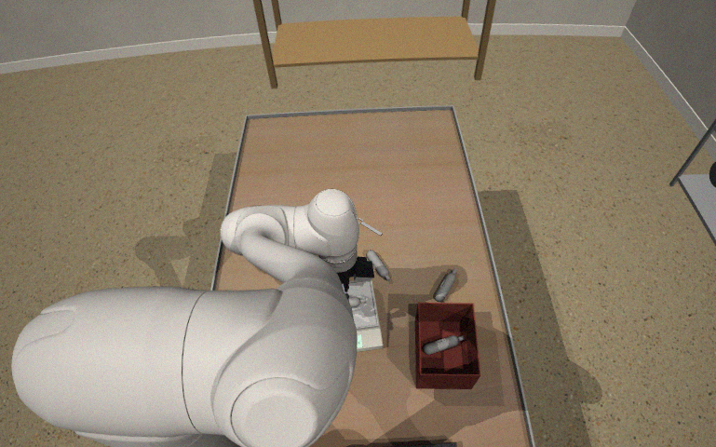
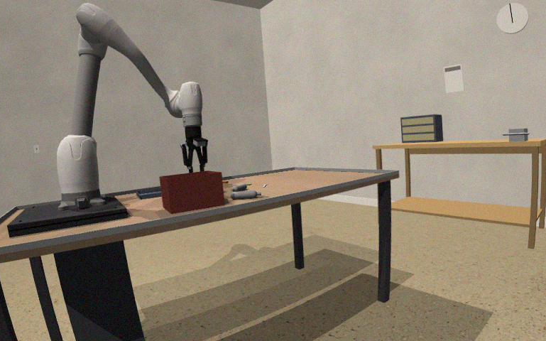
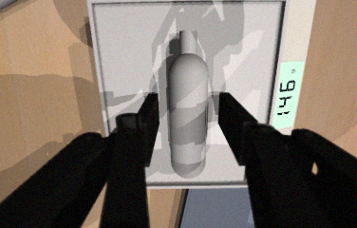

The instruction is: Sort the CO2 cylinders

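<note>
A grey CO2 cylinder [image 3: 188,114] lies flat on the white scale, neck pointing away. The scale's display [image 3: 287,101] reads 146. My gripper [image 3: 188,108] straddles the cylinder with a gap at each finger, so it is open. From above, the arm hides most of the scale [image 1: 366,318]. Two more cylinders [image 1: 378,264] [image 1: 444,285] lie on the table. The red scrap bin [image 1: 447,350] holds one cylinder [image 1: 442,344]. The blue tray [image 2: 148,193] lies across the scale from the bin. I cannot read any stamped weight.
The table has a raised grey rim. A small white stick [image 1: 371,226] and a green-tipped item [image 2: 248,184] lie on the table. The robot base plate [image 2: 66,213] is at the near end. A wooden shelf table [image 2: 461,177] stands apart.
</note>
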